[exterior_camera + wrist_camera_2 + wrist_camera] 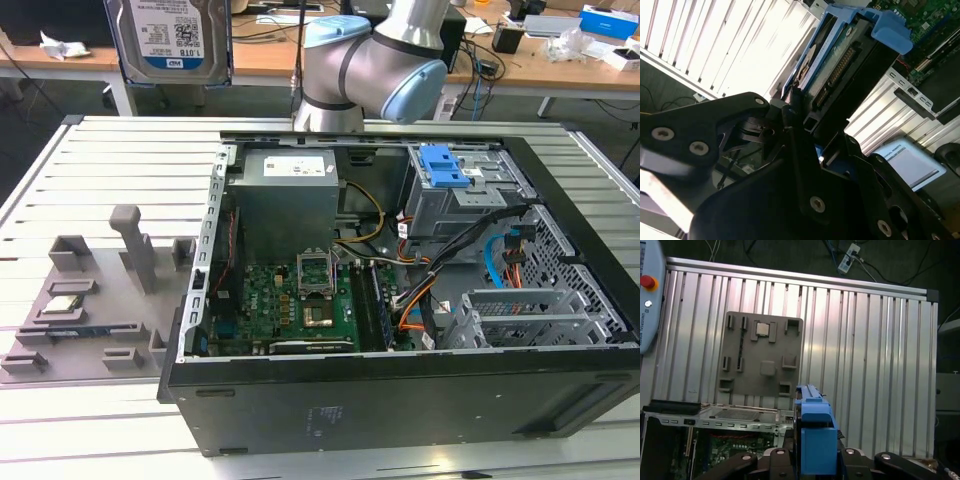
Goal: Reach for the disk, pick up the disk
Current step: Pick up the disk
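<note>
Your gripper (812,454) is clenched on the disk (170,40), holding it high above the table (100,170); reach and pickup look done.

Silver disk (170,35), white-and-blue label, and its bracket (815,425) showed bright blue. The tool (815,461) was black, the ribbed surface (100,160) pale silver, the circuit board (290,300) green.

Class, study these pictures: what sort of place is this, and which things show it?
Likely a robotics or computer-repair lab: an opened computer case lies on a slatted metal table, the robot arm stands behind it, its tool gripping the disk, and cluttered desks line the back.
</note>
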Controlling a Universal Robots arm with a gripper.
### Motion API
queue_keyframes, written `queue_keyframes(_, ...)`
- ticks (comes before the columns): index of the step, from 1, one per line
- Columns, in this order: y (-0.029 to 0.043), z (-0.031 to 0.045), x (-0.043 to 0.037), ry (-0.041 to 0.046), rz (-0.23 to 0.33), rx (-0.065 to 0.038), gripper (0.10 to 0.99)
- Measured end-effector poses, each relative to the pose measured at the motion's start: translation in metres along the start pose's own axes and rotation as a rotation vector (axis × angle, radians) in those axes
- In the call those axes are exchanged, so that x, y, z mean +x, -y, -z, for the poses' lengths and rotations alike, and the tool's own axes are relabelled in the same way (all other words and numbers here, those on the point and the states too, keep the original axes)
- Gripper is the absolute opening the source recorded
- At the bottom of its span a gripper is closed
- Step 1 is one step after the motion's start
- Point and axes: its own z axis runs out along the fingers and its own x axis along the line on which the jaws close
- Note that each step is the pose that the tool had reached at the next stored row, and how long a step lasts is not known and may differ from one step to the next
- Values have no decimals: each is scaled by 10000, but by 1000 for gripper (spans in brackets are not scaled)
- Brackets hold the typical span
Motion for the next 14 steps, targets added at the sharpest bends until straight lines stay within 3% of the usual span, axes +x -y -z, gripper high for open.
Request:
queue_keyframes(5,56,-55,8,-10,-1,-1,365)
queue_keyframes(14,294,-60,25,-62,-6,-6,365)
